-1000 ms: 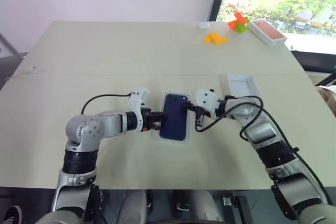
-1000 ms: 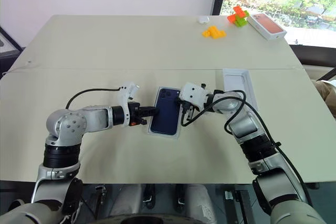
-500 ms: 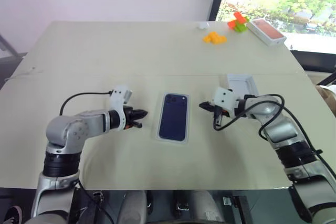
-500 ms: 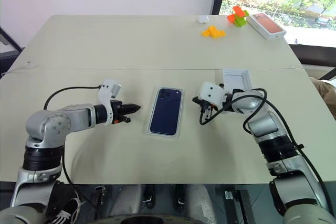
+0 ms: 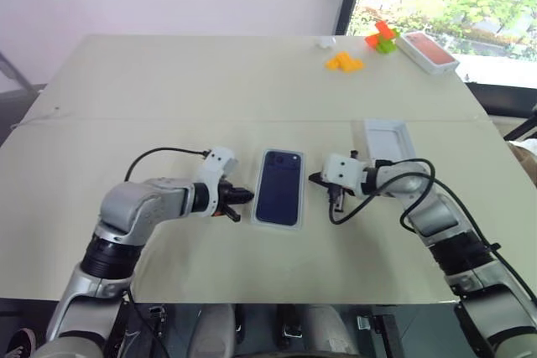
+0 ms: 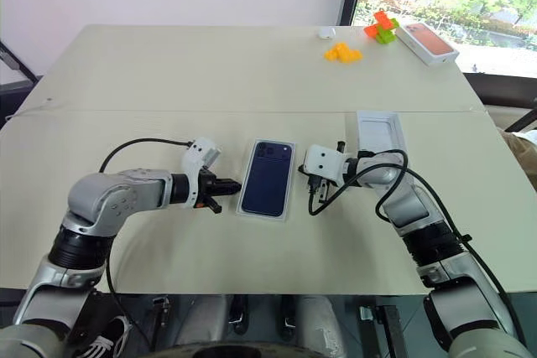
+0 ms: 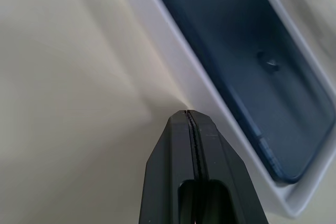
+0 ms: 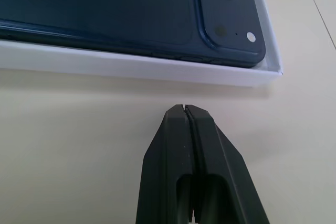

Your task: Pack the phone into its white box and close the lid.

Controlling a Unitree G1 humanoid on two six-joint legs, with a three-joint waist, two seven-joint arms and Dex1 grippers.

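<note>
Navy phone (image 5: 278,187) lies in the white box (image 5: 258,217) between both closed, empty pincers (image 5: 246,197) (image 5: 315,179).

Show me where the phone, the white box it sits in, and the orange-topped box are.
phone (image 5: 279,186): left eye view, middle of its dark back.
white box (image 8: 131,66): right wrist view, near side wall.
orange-topped box (image 5: 427,49): left eye view, its orange top.
</note>
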